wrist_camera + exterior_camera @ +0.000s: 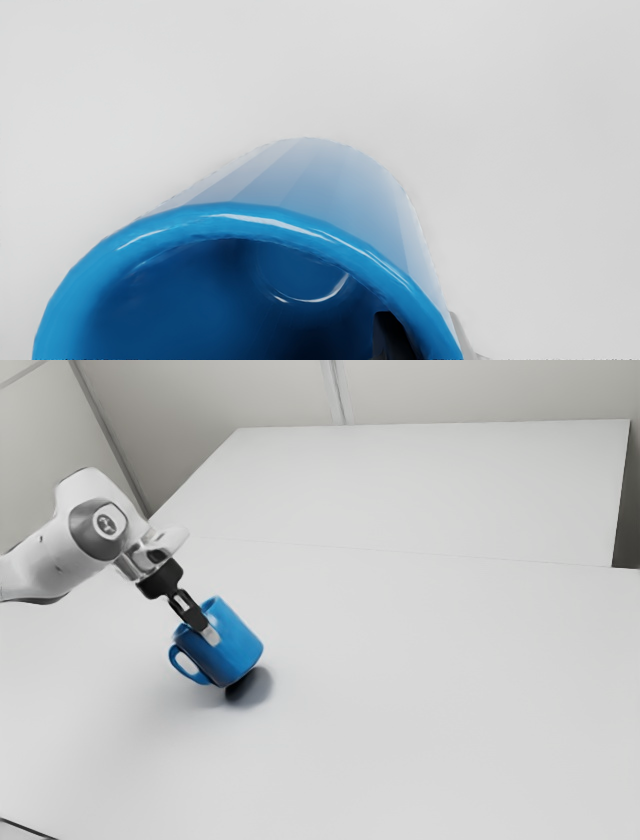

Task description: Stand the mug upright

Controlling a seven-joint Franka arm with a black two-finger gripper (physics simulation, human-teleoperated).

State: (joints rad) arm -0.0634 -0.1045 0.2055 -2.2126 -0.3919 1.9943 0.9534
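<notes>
The blue mug [232, 644] is tilted in the exterior view, its mouth facing up and toward the arm, its handle on the exterior view's left. My gripper [208, 630] holds it by the wall near the rim. Dark shadow lies under the mug's lower edge; whether that edge touches the table I cannot tell. In the wrist view the mug [240, 220] shows its open mouth and inner bottom. The gripper [431, 332] has one finger inside the mug and the other against the outside, with the wall pinched between them.
A wide white table [430, 690] lies around the mug, with a further white surface [420, 490] behind it. Pale walls stand at the back. A dark thin line crosses the near corner at the exterior view's lower left.
</notes>
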